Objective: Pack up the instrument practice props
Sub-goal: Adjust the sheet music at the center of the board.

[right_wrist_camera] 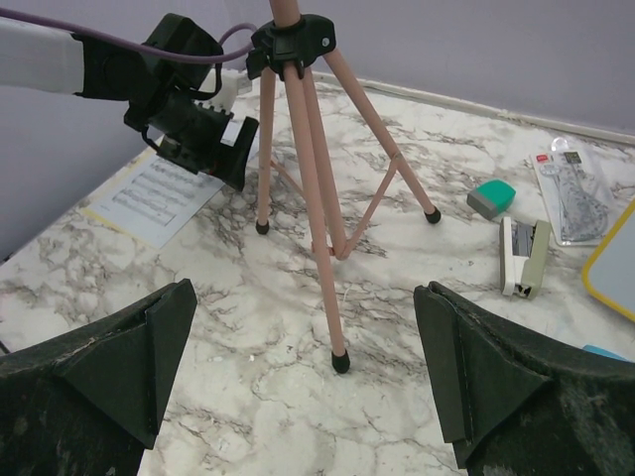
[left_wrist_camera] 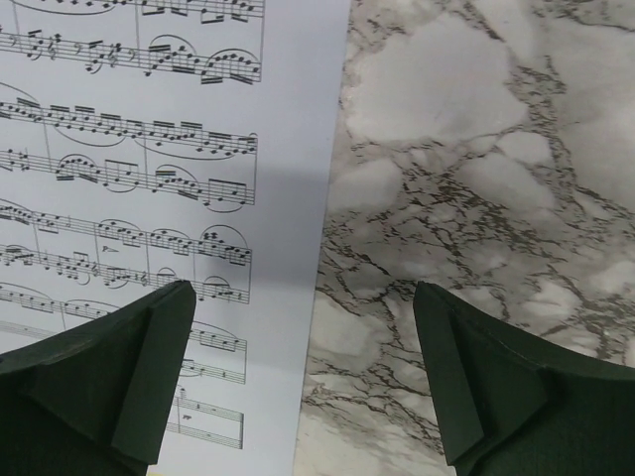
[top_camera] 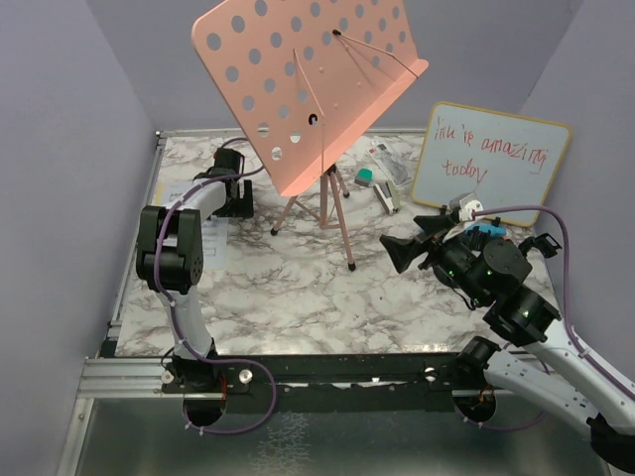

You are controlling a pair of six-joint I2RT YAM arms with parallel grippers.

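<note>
Looking at it big to small: the desk (top_camera: 298,307) filled most of the top view. The pink music rack (top_camera: 308,79) stood upright on its tripod legs at upper centre, with the whiteboard (top_camera: 491,159) off at upper right. The sheet-music pages (left_wrist_camera: 149,149) lay flat at the left of the desk, right under the left arm.

The left fingers (left_wrist_camera: 109,387) were spread all the way and held nothing. They straddled the page's right edge, one over paper and one over bare marble. The right fingers (right_wrist_camera: 99,387) were wide open and empty too, aimed at the tripod legs. The stapler (right_wrist_camera: 523,258) and green eraser (right_wrist_camera: 493,198) sat past the legs, on the right of the right wrist view.

My guess is the page was the job in hand. Flat paper gives nothing to pinch, so I'd come down on that exposed edge, or slide it to the desk's left rim to get a finger under. It looked tight there, with the wall just beside. The open marble at lower centre looked like the safe lane, well apart from the splayed legs.
</note>
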